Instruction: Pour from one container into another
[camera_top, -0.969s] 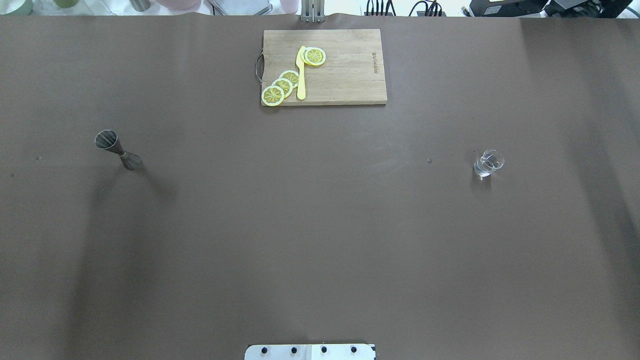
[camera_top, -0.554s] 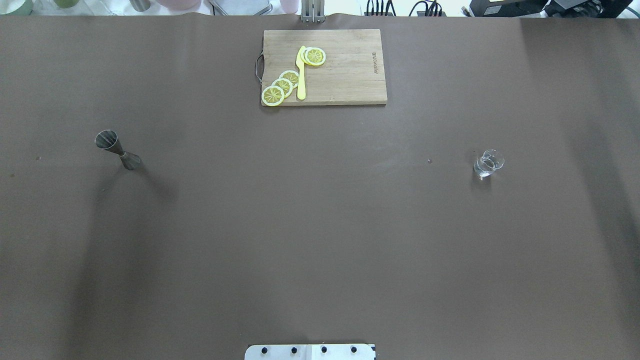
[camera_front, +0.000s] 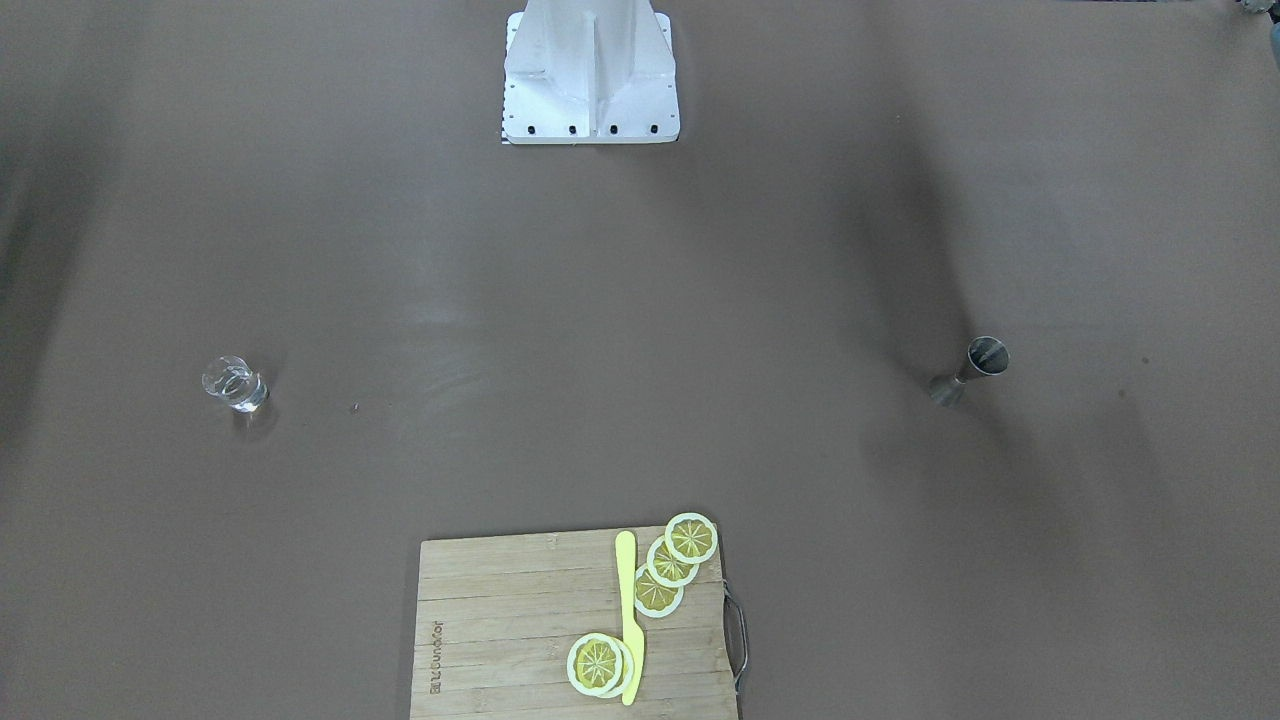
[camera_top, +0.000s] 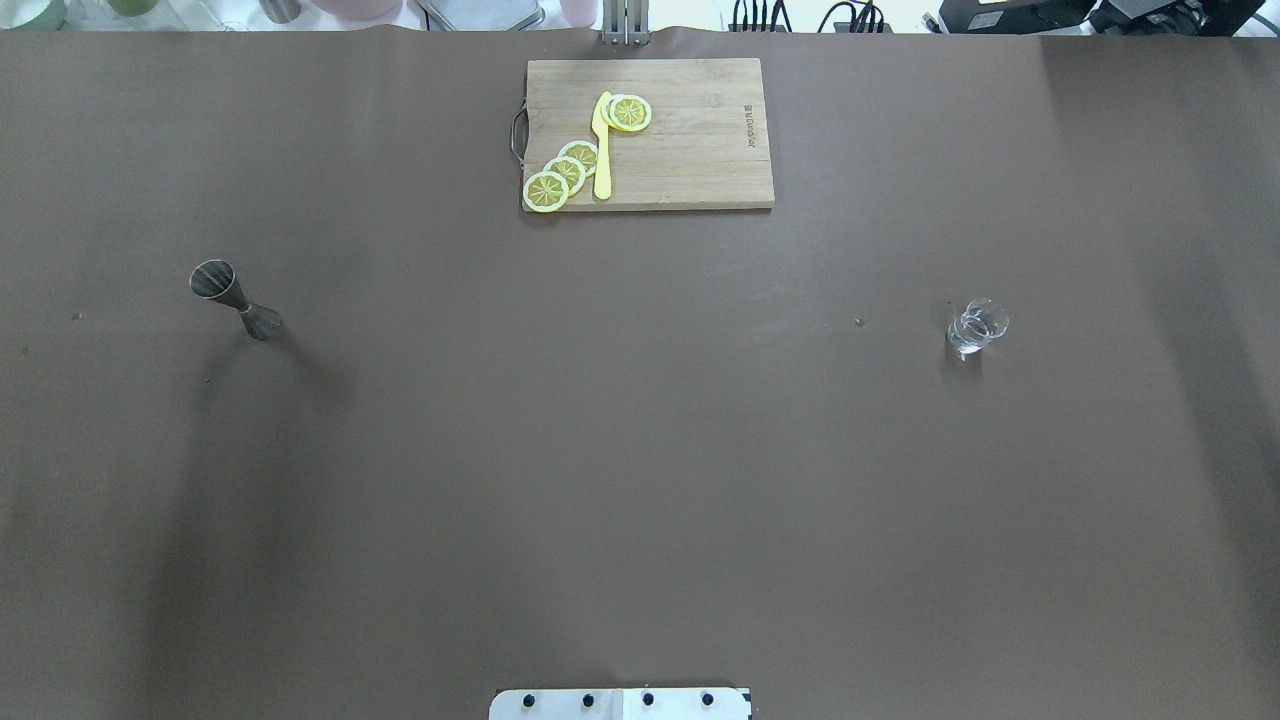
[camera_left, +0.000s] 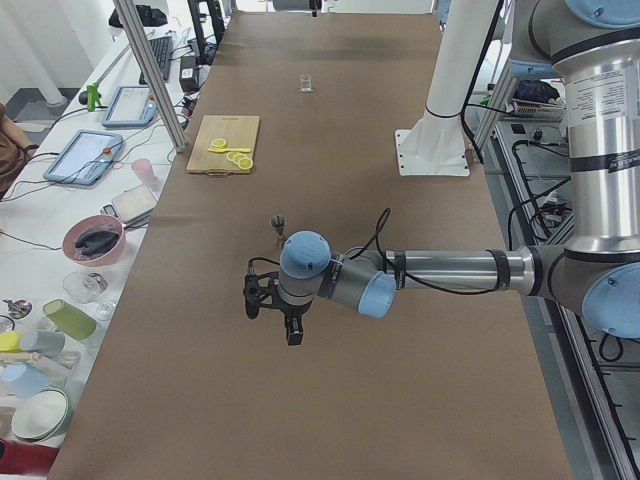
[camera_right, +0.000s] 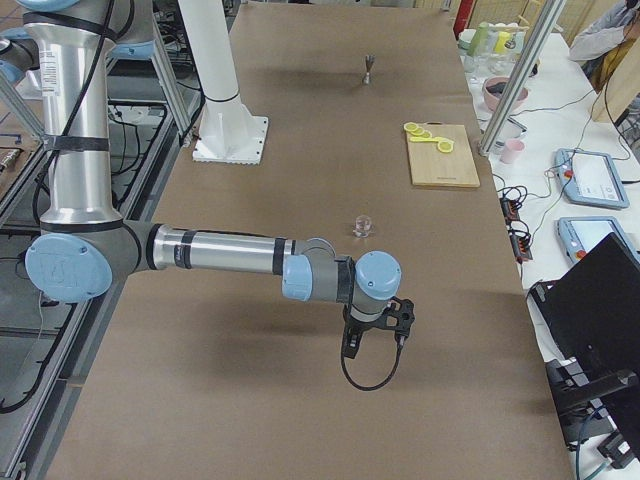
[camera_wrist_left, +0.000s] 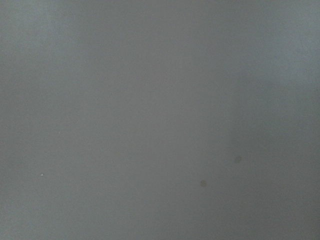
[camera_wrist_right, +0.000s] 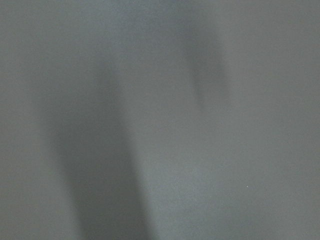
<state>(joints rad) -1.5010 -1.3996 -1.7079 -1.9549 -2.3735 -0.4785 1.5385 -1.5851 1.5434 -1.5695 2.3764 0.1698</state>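
Both claws only turn up in the side views, and they're wide open. The left claw (camera_left: 290, 330) hangs over the brown counter (camera_top: 640, 450), with the metal jigger (camera_top: 235, 300) standing upright a bit beyond it. The right claw (camera_right: 372, 325) hovers well away from the small glass (camera_top: 977, 326), not touching it. Jigger and glass are well apart, at opposite ends. At the far edge there's a cutting board (camera_top: 700, 150) with lemon slices (camera_top: 566, 172) and a yellow knife (camera_top: 602, 150).
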